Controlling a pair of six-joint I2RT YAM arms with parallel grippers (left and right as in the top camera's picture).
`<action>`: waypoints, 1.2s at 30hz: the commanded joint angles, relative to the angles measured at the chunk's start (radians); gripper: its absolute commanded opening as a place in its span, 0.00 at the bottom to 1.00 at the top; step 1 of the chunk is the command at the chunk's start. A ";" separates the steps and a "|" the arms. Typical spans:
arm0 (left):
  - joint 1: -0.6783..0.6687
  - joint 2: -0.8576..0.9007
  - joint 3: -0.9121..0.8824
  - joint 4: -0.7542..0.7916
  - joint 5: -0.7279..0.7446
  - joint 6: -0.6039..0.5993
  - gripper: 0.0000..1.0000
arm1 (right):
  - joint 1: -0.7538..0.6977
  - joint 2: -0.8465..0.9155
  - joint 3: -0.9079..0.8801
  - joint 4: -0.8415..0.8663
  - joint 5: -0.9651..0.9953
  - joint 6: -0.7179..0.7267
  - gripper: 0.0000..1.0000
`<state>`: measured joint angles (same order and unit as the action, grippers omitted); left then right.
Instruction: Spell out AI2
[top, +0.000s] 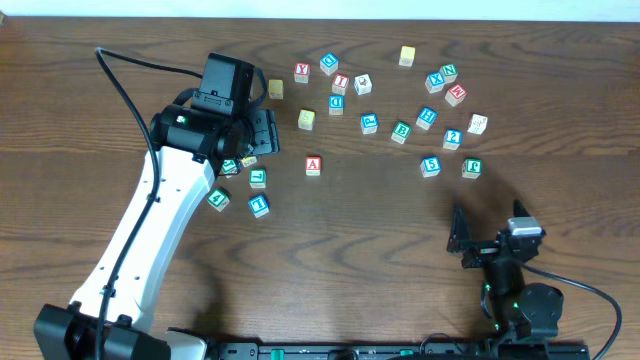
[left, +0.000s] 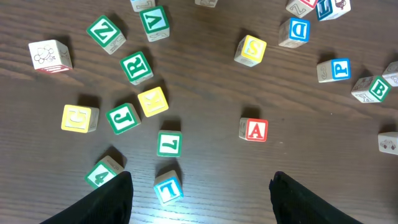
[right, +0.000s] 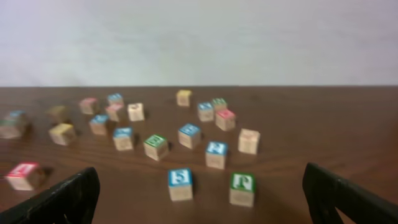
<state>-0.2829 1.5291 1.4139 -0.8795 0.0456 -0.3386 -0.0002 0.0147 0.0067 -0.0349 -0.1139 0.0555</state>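
The red A block (top: 313, 166) lies near the table's middle; it also shows in the left wrist view (left: 254, 130). A red I block (top: 341, 83) lies at the back. A blue 2 block (top: 452, 138) lies to the right and shows in the right wrist view (right: 216, 153). My left gripper (top: 260, 137) is open and empty, hovering over a cluster of blocks left of the A; in its wrist view the jaws (left: 199, 202) straddle bare table beside a blue T block (left: 168, 186). My right gripper (top: 489, 233) is open and empty, raised at the front right (right: 199, 199).
Many lettered blocks are scattered across the back half of the table. A green 7 (left: 169, 144), green 4 (left: 102, 173), green J (left: 122, 118) and yellow K (left: 153, 101) lie under the left gripper. A blue block (right: 180, 183) and a green block (right: 242, 188) lie before the right gripper.
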 joint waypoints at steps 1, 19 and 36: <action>0.005 -0.011 -0.004 -0.003 -0.013 0.025 0.70 | -0.006 -0.008 -0.001 0.029 -0.133 -0.001 0.99; 0.021 -0.011 -0.004 0.005 -0.013 0.032 0.70 | -0.006 0.172 0.282 -0.125 -0.182 -0.058 0.99; 0.021 -0.011 -0.004 0.002 -0.013 0.032 0.70 | -0.006 0.748 0.732 -0.445 -0.233 -0.128 0.99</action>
<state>-0.2684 1.5291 1.4139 -0.8753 0.0460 -0.3164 -0.0002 0.6907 0.6647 -0.4503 -0.3367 -0.0452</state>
